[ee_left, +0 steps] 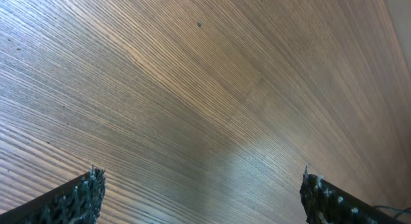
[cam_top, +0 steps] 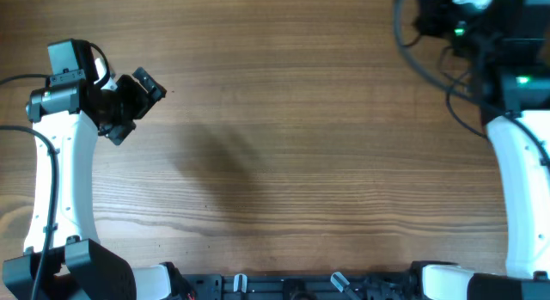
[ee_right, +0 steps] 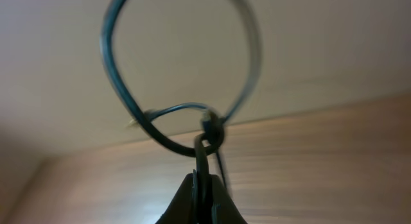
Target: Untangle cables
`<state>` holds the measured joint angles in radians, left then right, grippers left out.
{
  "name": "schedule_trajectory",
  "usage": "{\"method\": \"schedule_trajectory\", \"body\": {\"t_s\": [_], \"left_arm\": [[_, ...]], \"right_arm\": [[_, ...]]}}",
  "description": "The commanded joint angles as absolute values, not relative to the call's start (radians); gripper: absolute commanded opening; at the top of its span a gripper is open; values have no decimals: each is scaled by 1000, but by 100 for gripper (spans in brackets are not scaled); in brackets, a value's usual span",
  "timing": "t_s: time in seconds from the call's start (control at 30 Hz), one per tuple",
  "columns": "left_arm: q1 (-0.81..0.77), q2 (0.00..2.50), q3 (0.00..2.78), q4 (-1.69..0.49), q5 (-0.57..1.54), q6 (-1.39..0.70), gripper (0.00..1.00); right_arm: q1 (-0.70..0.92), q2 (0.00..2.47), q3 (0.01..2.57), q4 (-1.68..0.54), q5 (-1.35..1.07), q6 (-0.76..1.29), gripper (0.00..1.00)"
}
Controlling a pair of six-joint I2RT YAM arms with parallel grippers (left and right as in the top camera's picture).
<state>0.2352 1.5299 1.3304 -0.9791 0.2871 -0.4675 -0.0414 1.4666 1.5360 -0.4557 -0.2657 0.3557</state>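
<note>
One thin black cable [ee_right: 172, 147], looped and knotted, pinched in my right gripper's [ee_right: 203, 161] closed jaws, lifted off the wooden table [ee_left: 192, 89]. Light, limp, probably slippery; I'd grasp beside the knot [ee_right: 212, 130]. My left gripper [ee_left: 201, 185]: jaws wide, empty.

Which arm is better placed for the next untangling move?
Right: the right gripper is shut on a looped cable above the table; the left gripper hangs open over bare wood, no cable near.
</note>
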Motion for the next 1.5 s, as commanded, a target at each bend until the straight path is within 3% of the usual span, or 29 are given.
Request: {"method": "schedule_trajectory", "body": {"t_s": [0.0, 0.17, 0.37, 0.67, 0.7, 0.8, 0.83, 1.0, 1.2, 1.47], "left_arm": [[237, 1538, 1343, -977, 299, -448, 100], [237, 1538, 1343, -976, 299, -448, 100], [230, 1538, 1343, -976, 299, -448, 100], [136, 1538, 1343, -915, 299, -449, 100], [125, 1538, 1343, -905, 299, -449, 100], [94, 1538, 1343, -885, 298, -448, 100], [86, 1538, 1343, -878, 298, -448, 100], [73, 1538, 1343, -862, 299, -448, 100], [60, 1538, 1343, -862, 299, -448, 100], [17, 1538, 1343, -829, 295, -449, 100]], "right_arm": [[-222, 1515, 1546, -480, -152, 478, 4], [-449, 1578, 1546, -528, -155, 617, 4], [-609, 1713, 1546, -516, -155, 659, 4], [-636, 1994, 1546, -42, -155, 796, 5], [-628, 2024, 1546, -29, -161, 795, 16], [-619, 2058, 1546, -52, -228, 736, 94], [-618, 2059, 1546, -58, -264, 702, 100], [-623, 1973, 1547, -127, -373, 685, 100], [-583, 1766, 1547, -427, -390, 665, 100], [-363, 1489, 1547, -687, -494, 380, 100]]}}
